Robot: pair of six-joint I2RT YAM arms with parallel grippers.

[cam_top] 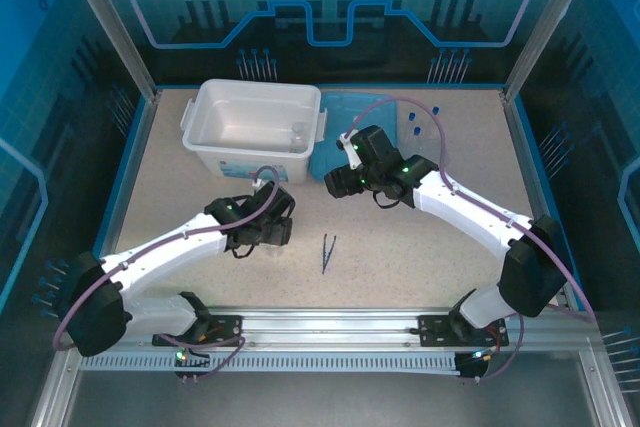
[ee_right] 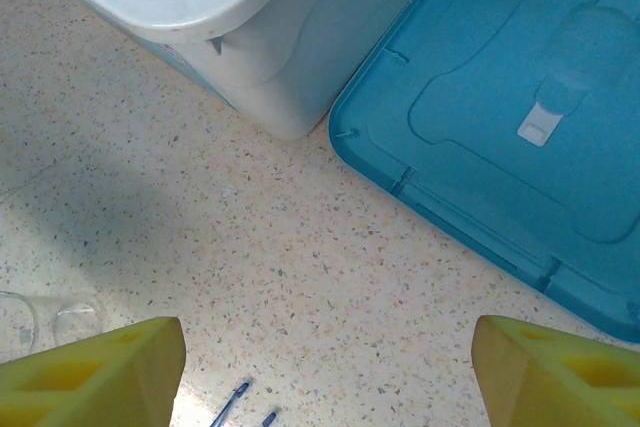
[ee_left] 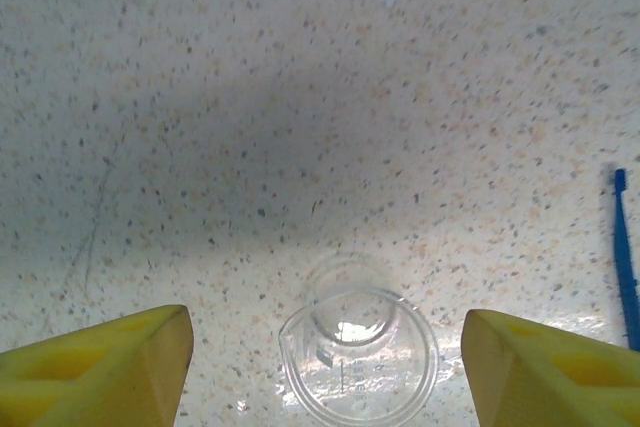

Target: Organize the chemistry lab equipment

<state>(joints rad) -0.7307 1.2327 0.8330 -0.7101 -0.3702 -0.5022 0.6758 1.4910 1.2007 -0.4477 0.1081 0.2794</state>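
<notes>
While its yellow fingers (ee_left: 110,367) stand wide apart, the left tool (ee_left: 325,332) hangs low over the table (ee_left: 300,97). The beaker (ee_left: 358,357) stands upright between the fingers, touching neither. The tweezers (ee_left: 625,257) lie off to its right. The right tool (ee_right: 328,337) is also wide and grips nothing. It hangs above bare table, near a corner of the tub (ee_right: 230,17) and the edge of the lid (ee_right: 520,97). Seen from above, the tweezers lie between the two arms, toward the near edge. The three tubes (cam_top: 420,125) lie by the lid's right edge, apart from both tools. Tub and lid sit side by side at the back.
</notes>
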